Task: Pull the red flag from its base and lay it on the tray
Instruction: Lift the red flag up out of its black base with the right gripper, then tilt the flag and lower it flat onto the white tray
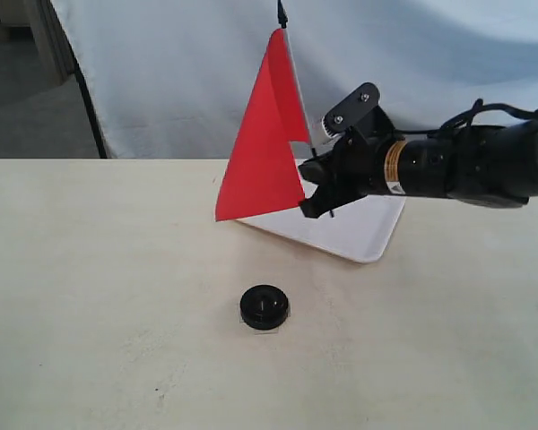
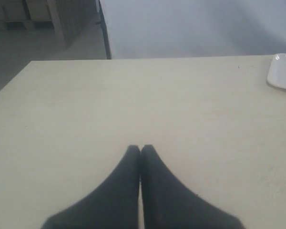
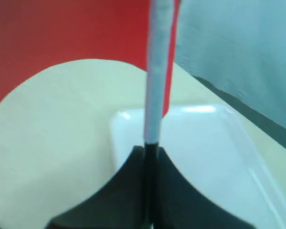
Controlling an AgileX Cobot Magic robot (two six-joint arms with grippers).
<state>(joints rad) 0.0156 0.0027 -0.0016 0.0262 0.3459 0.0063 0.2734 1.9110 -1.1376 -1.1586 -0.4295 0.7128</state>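
The red flag (image 1: 262,143) hangs in the air on its thin white pole, black tip up, above the near-left part of the white tray (image 1: 359,228). My right gripper (image 1: 316,199) is shut on the pole's lower end, and the cloth drapes to its left. In the right wrist view the pole (image 3: 157,71) rises from between the fingers, with red cloth (image 3: 62,33) behind and the tray (image 3: 205,152) below. The black round base (image 1: 264,306) sits alone on the table, in front of the tray. My left gripper (image 2: 140,149) is shut and holds nothing.
A pale wooden table (image 1: 90,287) carries everything. A white cloth backdrop (image 1: 179,72) hangs behind the far edge. One corner of the tray (image 2: 282,71) shows in the left wrist view.
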